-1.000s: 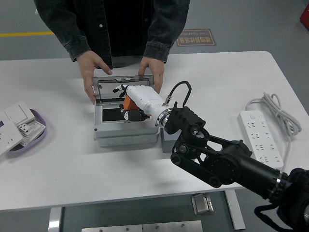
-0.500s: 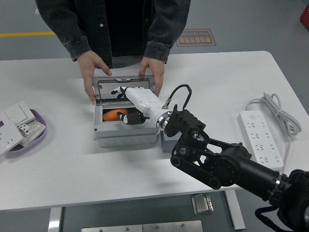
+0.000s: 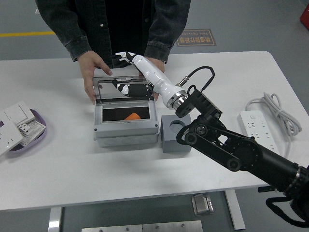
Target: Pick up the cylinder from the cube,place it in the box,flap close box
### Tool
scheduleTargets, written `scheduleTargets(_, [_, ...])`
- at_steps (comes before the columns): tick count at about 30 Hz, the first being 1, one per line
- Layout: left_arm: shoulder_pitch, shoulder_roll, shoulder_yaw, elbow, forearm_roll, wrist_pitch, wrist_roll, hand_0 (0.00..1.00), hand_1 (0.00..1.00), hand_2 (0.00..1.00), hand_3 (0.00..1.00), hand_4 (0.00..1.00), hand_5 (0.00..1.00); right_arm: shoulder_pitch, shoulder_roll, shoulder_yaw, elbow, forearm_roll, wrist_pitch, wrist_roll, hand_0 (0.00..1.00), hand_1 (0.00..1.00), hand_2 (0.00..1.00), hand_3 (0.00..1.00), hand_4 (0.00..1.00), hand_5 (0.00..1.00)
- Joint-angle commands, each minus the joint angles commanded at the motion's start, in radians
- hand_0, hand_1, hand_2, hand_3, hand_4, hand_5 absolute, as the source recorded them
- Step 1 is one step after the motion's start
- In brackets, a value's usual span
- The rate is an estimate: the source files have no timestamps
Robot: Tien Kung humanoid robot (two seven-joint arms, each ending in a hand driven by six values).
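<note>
With the orange cylinder (image 3: 132, 116) already lying in the box (image 3: 126, 129) below and nearer than it, the robot's right hand (image 3: 126, 72) reaches over the upright lid (image 3: 124, 90), its white forearm stretched out from the black arm at the right. Its fingers are spread and relaxed, holding nothing; the thumb and dark fingertips sit at the lid's inner face, the white fingers (image 3: 122, 55) rise above its top edge, a pose that looks set to pull the flap down. Just behind the hand, a person's two hands (image 3: 94, 72) brace the box at its far corners, apparently to keep it from sliding as the lid swings. Nearer than the hand and to its right, the grey cube (image 3: 175, 134) stands beside the box, its socket bare. No left arm is visible.
</note>
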Motion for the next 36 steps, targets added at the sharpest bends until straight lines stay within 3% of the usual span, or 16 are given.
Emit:
scheduleTargets(10, [-0.003, 0.002, -0.002, 0.0, 0.024, -0.006, 0.006, 0.597, 0.58, 0.557, 0.604, 0.66, 0.262, 0.08, -0.005, -0.076, -0.193, 0.087, 0.015, 0.04, 0.814, 0.7, 0.687, 0.741, 0.687, 0.144])
scheduleTargets(16, [-0.002, 0.001, -0.003, 0.0, 0.028, -0.006, 0.008, 0.597, 0.582, 0.558, 0.604, 0.658, 0.268, 0.079, -0.011, -0.113, -0.211, 0.103, 0.011, 0.052, 0.811, 0.699, 0.683, 0.739, 0.686, 0.145])
scheduleTargets(23, [-0.004, -0.001, -0.005, 0.0, 0.029, -0.007, 0.006, 0.597, 0.58, 0.558, 0.605, 0.658, 0.267, 0.063, -0.04, -0.149, -0.157, 0.089, 0.006, 0.045, 0.813, 0.695, 0.678, 0.732, 0.684, 0.147])
scheduleTargets(36, [0.001, -0.002, 0.016, 0.0, 0.003, -0.006, -0.003, 0.597, 0.58, 0.559, 0.606, 0.664, 0.282, -0.024, -0.12, -0.189, 0.056, -0.001, -0.009, -0.008, 0.804, 0.689, 0.67, 0.725, 0.665, 0.15])
